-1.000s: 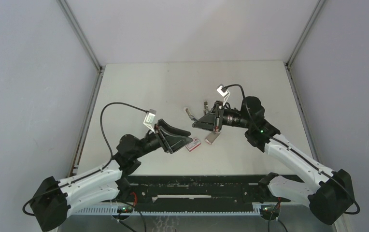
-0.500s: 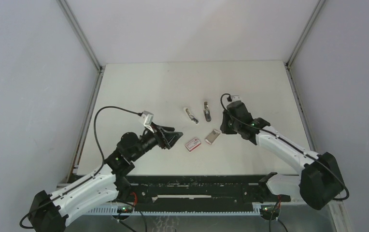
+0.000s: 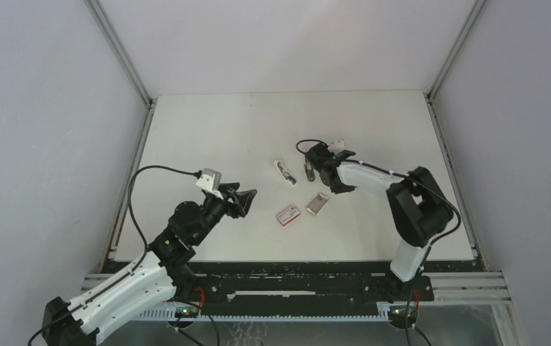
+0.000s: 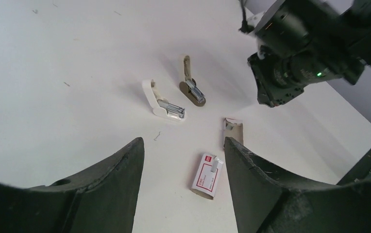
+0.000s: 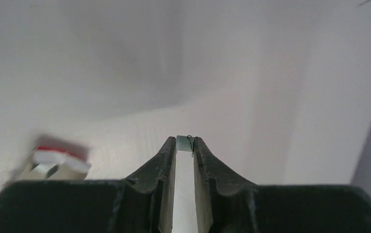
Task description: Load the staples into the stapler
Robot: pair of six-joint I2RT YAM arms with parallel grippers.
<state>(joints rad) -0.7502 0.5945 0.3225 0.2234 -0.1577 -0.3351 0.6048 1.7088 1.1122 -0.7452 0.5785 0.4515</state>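
Observation:
The white stapler lies open at mid-table; it also shows in the left wrist view, with its metal inside exposed. The grey staple tray lies near it, also in the left wrist view. My right gripper hovers low to the right of the stapler and the tray. Its jaws are almost closed on a thin silvery staple strip that pokes out at the tips. My left gripper is open and empty, left of the red-and-white box sleeve.
A second, tan and dark stapler-like piece lies just right of the white one, also in the left wrist view. The box sleeve carries a small grey strip on top. A loose bent staple lies on the table.
My right arm has folded in and moved its gripper right, from above the tray to beside the staplers. My left gripper has drawn back left, away from the box sleeve.

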